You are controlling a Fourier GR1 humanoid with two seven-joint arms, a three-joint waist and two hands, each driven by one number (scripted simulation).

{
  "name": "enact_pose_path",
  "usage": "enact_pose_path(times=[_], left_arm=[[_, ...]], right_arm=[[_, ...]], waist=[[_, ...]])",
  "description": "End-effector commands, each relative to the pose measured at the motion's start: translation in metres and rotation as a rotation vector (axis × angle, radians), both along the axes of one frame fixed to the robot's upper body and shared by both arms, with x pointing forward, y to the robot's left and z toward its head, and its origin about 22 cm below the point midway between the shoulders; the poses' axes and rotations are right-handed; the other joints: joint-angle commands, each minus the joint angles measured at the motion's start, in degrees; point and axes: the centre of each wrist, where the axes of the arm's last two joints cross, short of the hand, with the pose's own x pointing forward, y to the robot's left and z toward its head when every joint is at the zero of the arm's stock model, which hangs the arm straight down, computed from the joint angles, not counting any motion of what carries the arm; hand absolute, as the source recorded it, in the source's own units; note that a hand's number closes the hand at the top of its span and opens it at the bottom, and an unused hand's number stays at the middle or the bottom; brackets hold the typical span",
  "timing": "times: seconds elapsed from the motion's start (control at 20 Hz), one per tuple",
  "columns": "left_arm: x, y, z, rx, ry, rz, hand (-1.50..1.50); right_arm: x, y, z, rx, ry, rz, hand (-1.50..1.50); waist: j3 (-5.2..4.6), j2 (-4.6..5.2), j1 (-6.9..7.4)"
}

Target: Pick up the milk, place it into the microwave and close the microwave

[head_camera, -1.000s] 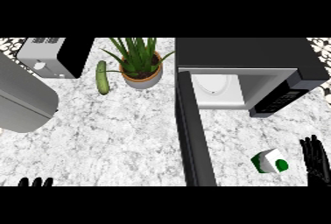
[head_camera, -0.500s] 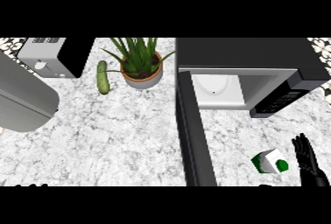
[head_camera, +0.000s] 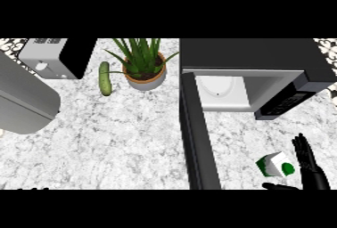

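With fingers straight and thumb spread, the right hand (head_camera: 308,165) is sitting beside the milk (head_camera: 276,164), so curling around it is probably coming next, before the open microwave (head_camera: 250,84).

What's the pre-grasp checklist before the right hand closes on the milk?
1. Microwave door open: ok.
2. Milk upright on counter, unobstructed: ok.
3. Right hand open, beside the milk's right side: ok.
4. Fingers curled round the milk: not ok, not yet.
5. Microwave cavity free for the carton: ok, only its plate shows.
6. Left hand out of the way: cannot tell, barely visible at lower edge.
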Motion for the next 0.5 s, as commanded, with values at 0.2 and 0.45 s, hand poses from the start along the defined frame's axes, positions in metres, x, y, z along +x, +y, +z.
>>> enact_pose_path(times=[0.2,0.45], left_arm=[[-0.002,0.007,-0.002,0.007,0.005,0.002,-1.50],[0.003,0.004,0.022,-0.009,-0.009,-0.012,-1.50]], right_arm=[[-0.002,-0.009,-0.021,0.072,0.039,0.086,-1.50],[0.013,0.003,-0.023,0.103,0.027,0.051,-1.50]], waist=[[0.05,0.08,0.22],[0.06,0.11,-0.10]])
